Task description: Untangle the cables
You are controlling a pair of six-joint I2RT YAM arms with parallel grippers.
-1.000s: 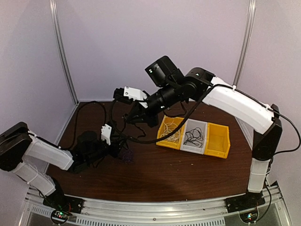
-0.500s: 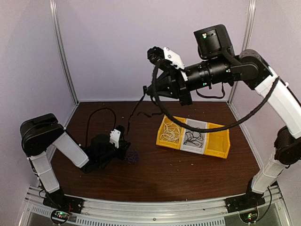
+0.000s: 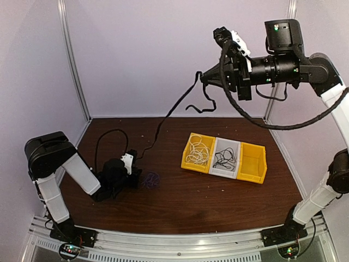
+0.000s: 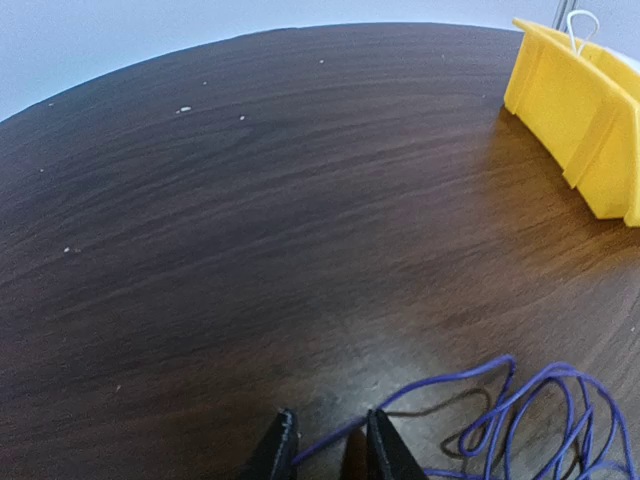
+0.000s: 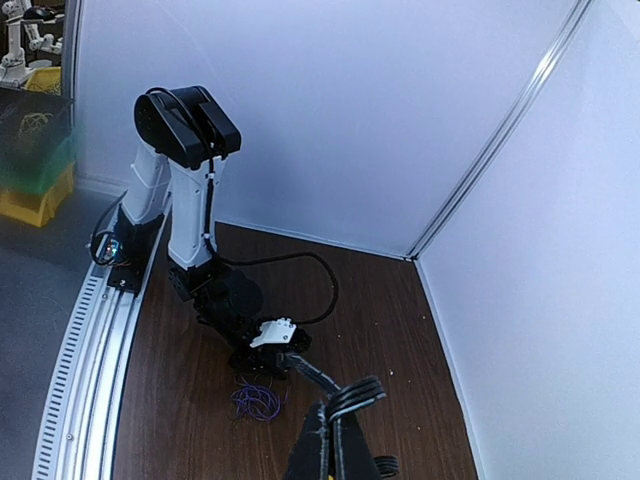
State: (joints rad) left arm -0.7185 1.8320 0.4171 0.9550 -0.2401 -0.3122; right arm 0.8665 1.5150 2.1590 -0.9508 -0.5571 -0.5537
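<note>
Purple cable pinned at the left gripper, fingers nearly closed on a strand, low on the table at near left. Black cable hanging loose from the right gripper, clenched on it, raised high at far right. White and black cables already sorted into the bin. Judged mostly done; only this last pair left to part.

Dark wooden table; a yellow-and-grey three-compartment bin rests on its right half; pale enclosure walls stand behind and beside.
</note>
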